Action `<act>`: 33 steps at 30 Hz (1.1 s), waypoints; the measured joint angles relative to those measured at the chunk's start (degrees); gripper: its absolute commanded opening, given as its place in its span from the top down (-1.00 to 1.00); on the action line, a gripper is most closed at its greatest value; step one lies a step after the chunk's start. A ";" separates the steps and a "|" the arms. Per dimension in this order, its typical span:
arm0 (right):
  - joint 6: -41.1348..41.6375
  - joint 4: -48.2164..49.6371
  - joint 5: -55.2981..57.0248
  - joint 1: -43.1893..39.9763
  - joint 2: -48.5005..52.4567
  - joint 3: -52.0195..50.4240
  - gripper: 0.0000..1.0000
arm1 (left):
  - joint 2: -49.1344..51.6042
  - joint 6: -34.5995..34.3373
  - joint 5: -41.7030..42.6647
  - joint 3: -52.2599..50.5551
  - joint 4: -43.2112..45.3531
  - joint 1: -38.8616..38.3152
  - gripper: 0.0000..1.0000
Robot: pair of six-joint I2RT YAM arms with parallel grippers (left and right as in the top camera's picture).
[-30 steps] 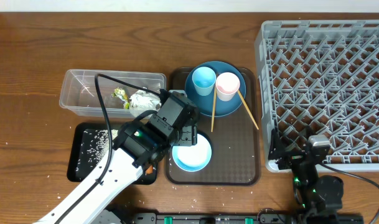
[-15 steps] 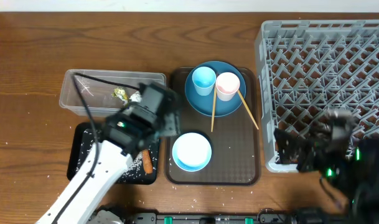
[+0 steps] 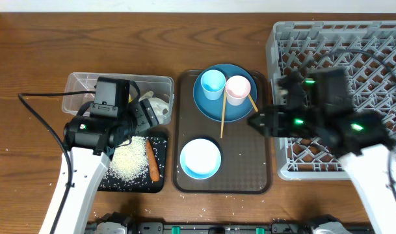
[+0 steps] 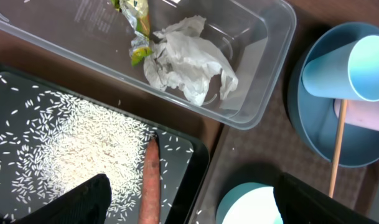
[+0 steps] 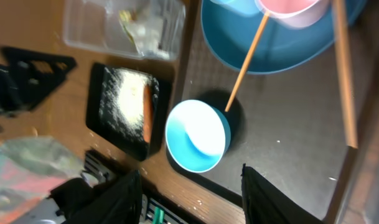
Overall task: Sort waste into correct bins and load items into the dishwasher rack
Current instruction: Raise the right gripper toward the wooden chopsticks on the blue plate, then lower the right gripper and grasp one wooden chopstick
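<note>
brown serving tray [image 3: 244,164] under plate [image 3: 238,112], bowl [image 3: 200,158]

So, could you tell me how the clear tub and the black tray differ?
The tub is clear and deep-walled; the tray is black and shallow. The tub holds paper and a wrapper; the tray holds rice and a carrot. Both are rectangular.

A brown wooden tabletop [image 3: 35,58] carries four things. At the left, a clear tub [image 3: 79,97] sits just behind a black tray [image 3: 126,187]. A brown serving tray [image 3: 250,166] lies in the middle and a large grey rack [image 3: 354,45] at the right. A few stray rice grains [image 3: 205,209] dot the front edge.
</note>
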 measured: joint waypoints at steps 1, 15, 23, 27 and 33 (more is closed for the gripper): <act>1.20 1.57 1.92 2.58 1.77 0.00 0.02 | 0.00 -0.02 0.04 0.00 -0.26 0.00 -0.76; 15.32 11.67 17.49 14.38 19.98 -0.02 0.41 | 0.02 -0.02 -0.28 -0.02 -0.48 0.00 -0.89; 17.18 11.89 18.38 14.67 27.08 -0.02 0.43 | 0.02 -0.02 -0.42 0.00 -0.46 0.00 -0.89; 17.42 11.91 18.47 14.67 28.50 -0.02 0.43 | 0.02 -0.02 -0.44 0.00 -0.46 0.00 -0.90; 17.62 12.74 18.80 14.69 30.36 -0.02 0.43 | 0.02 -0.02 -0.44 0.00 -0.46 0.00 -0.90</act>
